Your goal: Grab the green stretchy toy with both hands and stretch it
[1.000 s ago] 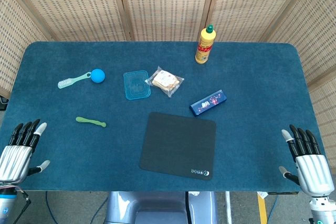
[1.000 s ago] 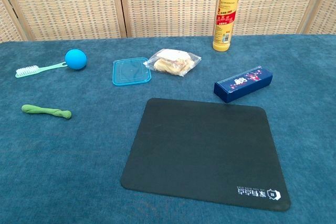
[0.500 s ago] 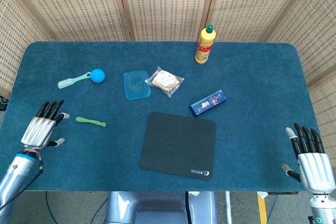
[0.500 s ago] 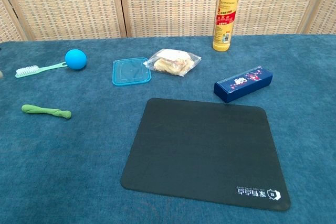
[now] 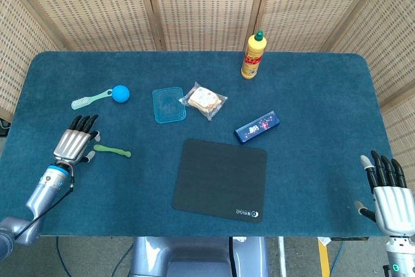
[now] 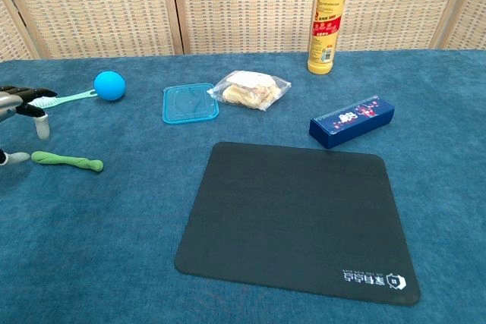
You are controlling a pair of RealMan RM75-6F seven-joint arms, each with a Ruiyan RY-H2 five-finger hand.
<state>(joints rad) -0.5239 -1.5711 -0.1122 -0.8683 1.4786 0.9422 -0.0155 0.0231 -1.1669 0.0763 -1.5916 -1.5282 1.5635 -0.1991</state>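
From the head view, the left robot hand (image 5: 76, 143) is low over the table (image 5: 311, 95), just beside the left end of the green stretchy toy (image 5: 112, 151). Its fingers are spread and point away from the robot, and it holds nothing. The toy lies flat on the blue cloth, to the left of the black mat (image 5: 220, 179) and below the blue ball brush (image 5: 102, 96). The right robot hand (image 5: 388, 192) is far off at the right near corner of the table, fingers apart and pointing up, holding nothing. It is well apart from the toy.

From the chest view, only the fingertips (image 6: 39, 124) of the left robot hand peek in at the left edge. One tip seems to be at the end of the toy (image 6: 67, 160), but I cannot tell if it touches. The right robot hand does not show here.

I think the job is at its first step: reaching for the toy. Next the left robot hand needs to close on the near end, and the right one must come all the way across to take the other end
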